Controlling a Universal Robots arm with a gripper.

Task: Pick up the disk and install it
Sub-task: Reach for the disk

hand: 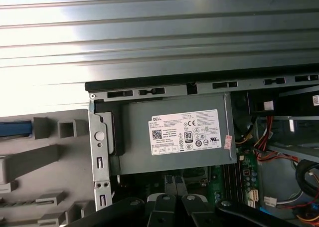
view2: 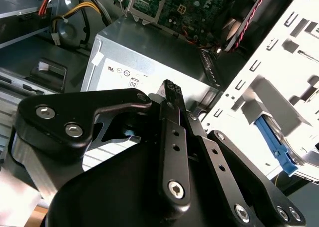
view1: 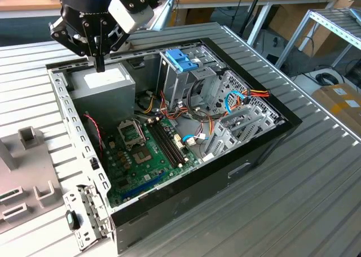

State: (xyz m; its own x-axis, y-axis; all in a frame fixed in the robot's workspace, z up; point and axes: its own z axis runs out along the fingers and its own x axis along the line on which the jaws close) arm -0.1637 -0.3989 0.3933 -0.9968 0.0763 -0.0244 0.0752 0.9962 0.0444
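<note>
My gripper (view1: 100,65) hangs over the back corner of the open computer case (view1: 265,144), just above the grey power supply box (view1: 104,87) with its white sticker (hand: 184,132). Its fingers (view2: 171,90) are pressed together and hold nothing. The disk shows only in part. A blue plastic strip (hand: 15,128) that looks like its carrier frame lies on the grey fixture (hand: 50,162) outside the case's side wall. In the second wrist view the same blue piece (view2: 276,147) shows in the open beyond the wall. The gripper is well apart from it.
A metal drive cage with a blue handle (view1: 181,59) stands in the case beside the power supply. Cables (view1: 197,116) and the motherboard (view1: 146,155) fill the floor of the case. The perforated side wall (view1: 70,116) separates the case from the fixture (view1: 22,183) on the slatted table (view1: 316,200).
</note>
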